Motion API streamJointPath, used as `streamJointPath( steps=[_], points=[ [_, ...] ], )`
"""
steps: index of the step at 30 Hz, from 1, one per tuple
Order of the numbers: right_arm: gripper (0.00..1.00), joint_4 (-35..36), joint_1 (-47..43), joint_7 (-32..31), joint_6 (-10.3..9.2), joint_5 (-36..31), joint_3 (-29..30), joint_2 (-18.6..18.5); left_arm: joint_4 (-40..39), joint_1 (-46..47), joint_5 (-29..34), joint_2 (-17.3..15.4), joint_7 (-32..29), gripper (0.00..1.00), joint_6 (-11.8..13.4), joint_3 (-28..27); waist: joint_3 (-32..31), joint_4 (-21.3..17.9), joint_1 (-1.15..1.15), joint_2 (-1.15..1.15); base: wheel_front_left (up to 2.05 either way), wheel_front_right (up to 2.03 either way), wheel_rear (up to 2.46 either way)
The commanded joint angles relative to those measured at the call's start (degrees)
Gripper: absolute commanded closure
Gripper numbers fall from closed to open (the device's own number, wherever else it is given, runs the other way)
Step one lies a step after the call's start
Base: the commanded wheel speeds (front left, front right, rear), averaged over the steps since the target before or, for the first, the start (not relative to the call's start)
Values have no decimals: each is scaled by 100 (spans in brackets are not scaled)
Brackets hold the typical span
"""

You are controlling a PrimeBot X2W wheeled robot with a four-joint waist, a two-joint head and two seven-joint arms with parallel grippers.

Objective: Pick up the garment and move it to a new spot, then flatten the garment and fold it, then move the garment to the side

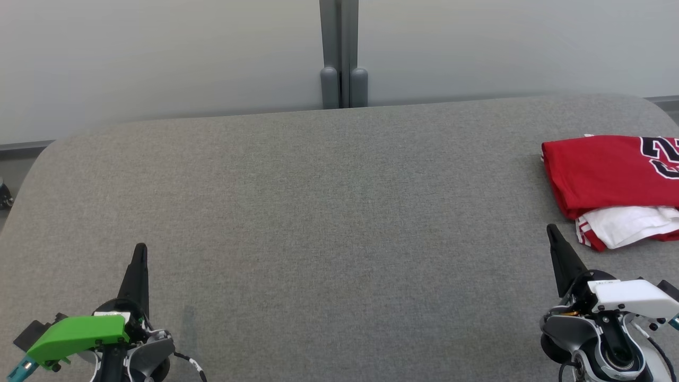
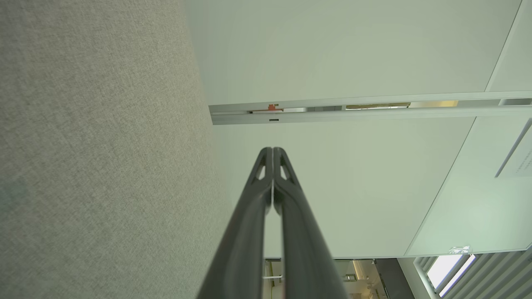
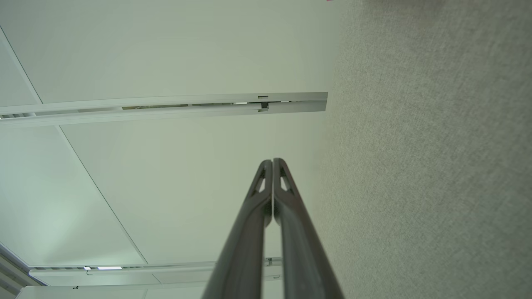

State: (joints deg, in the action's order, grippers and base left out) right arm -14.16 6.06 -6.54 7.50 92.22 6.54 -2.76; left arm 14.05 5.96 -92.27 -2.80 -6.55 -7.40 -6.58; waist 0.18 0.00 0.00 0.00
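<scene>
- The folded red-and-white jersey garment (image 1: 604,175) is lying at the right side of the grey fabric-covered table (image 1: 318,212), just beyond the right gripper (image 1: 550,228).
- The left gripper (image 1: 140,248) and right gripper are both keeping their long dark fingers pinched together, holding nothing.

even, soft lighting; faint shadows; far table edge perhaps slightly blurred.

One red garment (image 1: 599,175), perhaps two stacked; one table (image 1: 329,212); two tools: left tool (image 1: 140,248), right tool (image 1: 551,228).
</scene>
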Motion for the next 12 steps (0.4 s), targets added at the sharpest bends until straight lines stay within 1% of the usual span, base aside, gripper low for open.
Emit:
streamJointPath(
  steps=[1,12],
  points=[
    [100,31,35,-18,-2,38,9,-22,-8,58,-27,-15,-16,100,-30,-12,0,0,0,0,0,0,0],
    [100,31,35,-17,-1,38,8,-22,-8,58,-27,-15,-16,100,-30,-12,0,0,0,0,0,0,0]
  ],
)
